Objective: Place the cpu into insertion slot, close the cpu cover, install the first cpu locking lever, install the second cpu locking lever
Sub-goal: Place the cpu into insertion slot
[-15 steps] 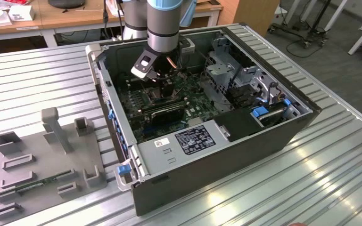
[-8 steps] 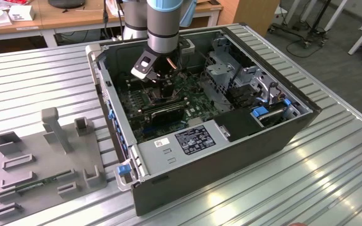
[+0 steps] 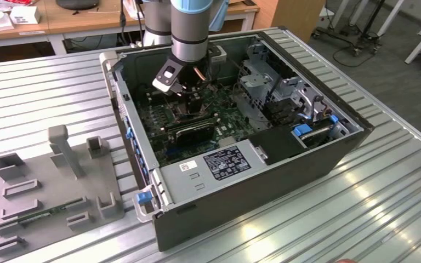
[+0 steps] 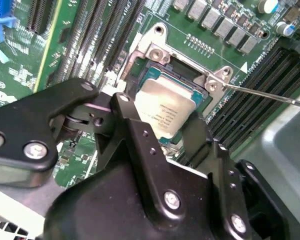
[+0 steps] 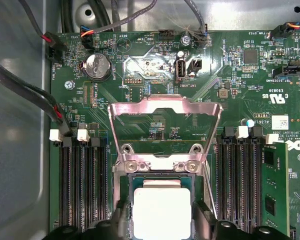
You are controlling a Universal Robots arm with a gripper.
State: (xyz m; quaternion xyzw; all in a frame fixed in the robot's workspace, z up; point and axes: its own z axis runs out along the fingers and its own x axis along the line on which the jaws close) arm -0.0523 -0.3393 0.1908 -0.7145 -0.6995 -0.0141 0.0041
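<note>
One step in hand: seating the cpu (image 5: pixel 161 212).
It lies in the insertion slot (image 4: pixel 184 70), my jaws open around it; cpu cover (image 5: pixel 165 106) stands open.

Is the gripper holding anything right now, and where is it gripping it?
No: the gripper is open around the cpu, a finger on each side, and the cpu sits in the insertion slot, with the cpu cover flipped open.
</note>
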